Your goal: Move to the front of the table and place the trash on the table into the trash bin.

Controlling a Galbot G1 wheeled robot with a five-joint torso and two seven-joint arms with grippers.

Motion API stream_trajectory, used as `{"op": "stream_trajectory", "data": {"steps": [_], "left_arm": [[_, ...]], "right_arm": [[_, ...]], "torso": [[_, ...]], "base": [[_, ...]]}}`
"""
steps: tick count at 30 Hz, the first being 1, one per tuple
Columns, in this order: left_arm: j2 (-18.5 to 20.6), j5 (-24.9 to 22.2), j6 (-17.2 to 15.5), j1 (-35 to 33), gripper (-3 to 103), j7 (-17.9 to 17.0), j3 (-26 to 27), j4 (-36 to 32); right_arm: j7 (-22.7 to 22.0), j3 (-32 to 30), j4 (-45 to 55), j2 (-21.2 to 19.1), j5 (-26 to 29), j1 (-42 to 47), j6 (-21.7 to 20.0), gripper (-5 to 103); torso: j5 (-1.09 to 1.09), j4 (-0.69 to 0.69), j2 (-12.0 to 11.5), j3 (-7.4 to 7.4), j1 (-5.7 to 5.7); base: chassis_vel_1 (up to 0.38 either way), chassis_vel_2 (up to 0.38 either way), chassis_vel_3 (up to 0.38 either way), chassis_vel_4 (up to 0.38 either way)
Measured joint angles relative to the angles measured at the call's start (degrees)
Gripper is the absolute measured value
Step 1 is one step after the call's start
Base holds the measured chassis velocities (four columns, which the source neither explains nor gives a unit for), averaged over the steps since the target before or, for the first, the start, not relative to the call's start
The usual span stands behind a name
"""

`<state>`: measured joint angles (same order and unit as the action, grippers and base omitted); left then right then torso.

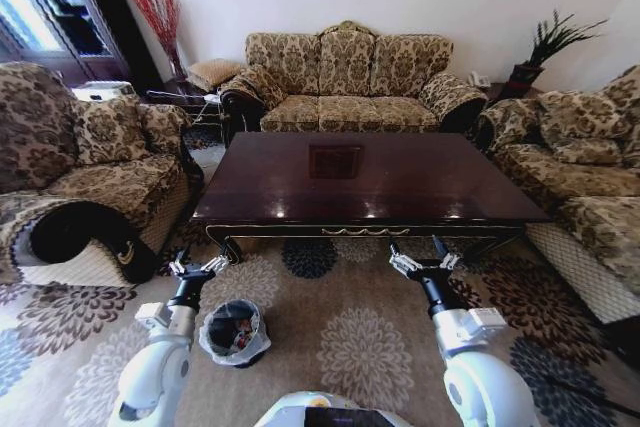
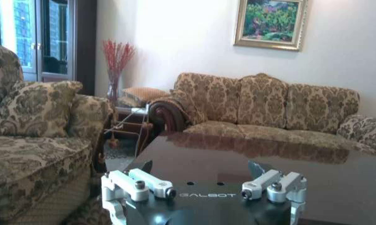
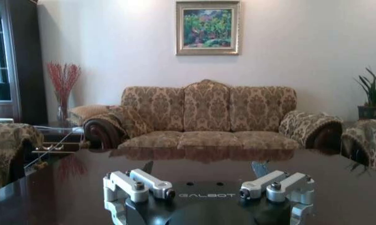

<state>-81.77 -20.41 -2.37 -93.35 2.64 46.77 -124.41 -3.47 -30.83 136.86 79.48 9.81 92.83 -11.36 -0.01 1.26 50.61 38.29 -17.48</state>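
The table (image 1: 400,192) of glossy dark brown wood with gold trim stands straight ahead, and its bare top (image 2: 288,173) (image 3: 194,171) reflects the sofa. The trash bin (image 1: 234,333), black with a pale bag over its rim, stands on the carpet at the lower left, in front of the table's left corner. Trash (image 1: 236,330) lies inside it as dark and red scraps. My left gripper (image 1: 197,267) (image 2: 201,167) hangs open just beyond the bin, short of the table's near edge. My right gripper (image 1: 424,262) (image 3: 202,167) is open too, at the same edge farther right. Neither holds anything.
Patterned sofas flank the table: one on the left (image 1: 90,177), one behind (image 1: 345,82), one on the right (image 1: 590,177). A side table with a vase of red branches (image 1: 160,17) stands back left, a potted plant (image 1: 550,42) back right. Floral carpet (image 1: 350,337) lies underfoot.
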Motion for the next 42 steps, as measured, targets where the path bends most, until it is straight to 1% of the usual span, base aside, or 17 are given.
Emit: {"op": "stream_trajectory", "data": {"steps": [7, 11, 17, 22, 25, 27, 29, 31, 33, 34, 36, 42], "left_arm": [[-0.9, 1.2, 0.7, 0.1, 100, -0.3, 0.1, 0.5], [-1.4, 2.8, 1.5, 0.5, 100, -0.4, 0.1, 1.1], [-1.7, 2.9, 2.4, 0.3, 100, -0.5, 0.0, 1.4], [-2.1, 2.2, 3.2, 0.0, 100, -0.2, -0.4, 1.4], [-2.5, 1.7, 3.2, -0.4, 100, -0.2, -0.8, 0.6], [-2.8, 0.4, 3.0, -0.9, 100, -0.2, -1.0, -0.2], [-2.8, 0.1, 3.2, -1.0, 100, -0.3, -1.0, -0.2], [-2.6, -0.5, 3.4, -1.4, 100, -0.3, -1.0, -0.3], [-2.3, -1.0, 3.4, -1.6, 100, -0.3, -1.0, -0.5], [-1.9, -1.6, 3.4, -1.9, 100, -0.3, -1.0, -0.8], [-1.6, -2.1, 3.1, -2.3, 100, -0.2, -1.0, -1.5], [-1.2, -2.2, 2.0, -2.6, 100, -0.5, -1.7, -2.7]], "right_arm": [[-0.2, 1.0, -0.6, -0.6, -0.2, -0.4, -0.2, 100], [-0.5, 2.0, -0.8, -0.3, -0.8, -0.4, -0.2, 100], [-1.0, 2.0, -1.0, -0.7, -1.0, -0.6, 0.0, 100], [-1.2, 2.0, -1.4, -1.0, -1.9, -0.8, 0.4, 100], [-1.1, 2.3, -1.5, -1.1, -2.4, -0.8, 0.4, 100], [-1.1, 2.7, -1.6, -1.1, -3.0, -0.7, 0.4, 100], [-1.1, 2.8, -1.6, -1.1, -3.2, -0.7, 0.4, 100], [-1.1, 3.0, -1.3, -0.9, -3.3, -0.6, 0.0, 100], [-1.1, 3.1, -1.2, -0.8, -3.4, -0.6, -0.5, 100], [-1.1, 3.1, -0.9, -0.7, -3.4, -0.4, -0.9, 100], [-1.1, 3.1, -0.6, -0.6, -3.4, -0.1, -1.1, 100], [-0.9, 3.1, 0.1, 0.3, -3.5, 0.6, -1.1, 100]], "torso": [[0.0, 0.0, 0.0, 0.0, 0.0], [-0.01, 0.0, 0.0, 0.0, 0.0], [0.02, 0.0, 0.0, 0.0, 0.0], [0.01, -0.02, 0.0, 0.0, 0.0], [0.06, -0.01, 0.0, 0.0, 0.0], [0.04, -0.02, 0.0, 0.0, 0.01], [0.03, -0.01, 0.0, 0.0, 0.01], [-0.04, 0.0, 0.0, 0.0, 0.0], [-0.03, 0.01, 0.0, 0.0, 0.0], [0.0, 0.01, 0.0, 0.0, -0.01], [-0.02, 0.0, 0.0, 0.0, -0.01], [0.01, -0.01, 0.0, 0.0, -0.01]], "base": [[-0.029, -0.03, 0.039, 0.039], [-0.13, -0.129, 0.186, 0.159], [-0.225, -0.219, 0.257, 0.245], [-0.247, -0.257, 0.225, 0.253], [-0.099, -0.146, 0.131, 0.093], [-0.007, -0.028, 0.026, 0.033], [0.0, 0.0, 0.0, 0.0], [0.0, 0.0, 0.0, 0.0], [0.074, 0.058, -0.018, -0.029], [0.074, 0.059, -0.012, -0.031], [0.013, 0.029, -0.006, -0.018], [0.0, 0.0, 0.0, 0.0]]}}
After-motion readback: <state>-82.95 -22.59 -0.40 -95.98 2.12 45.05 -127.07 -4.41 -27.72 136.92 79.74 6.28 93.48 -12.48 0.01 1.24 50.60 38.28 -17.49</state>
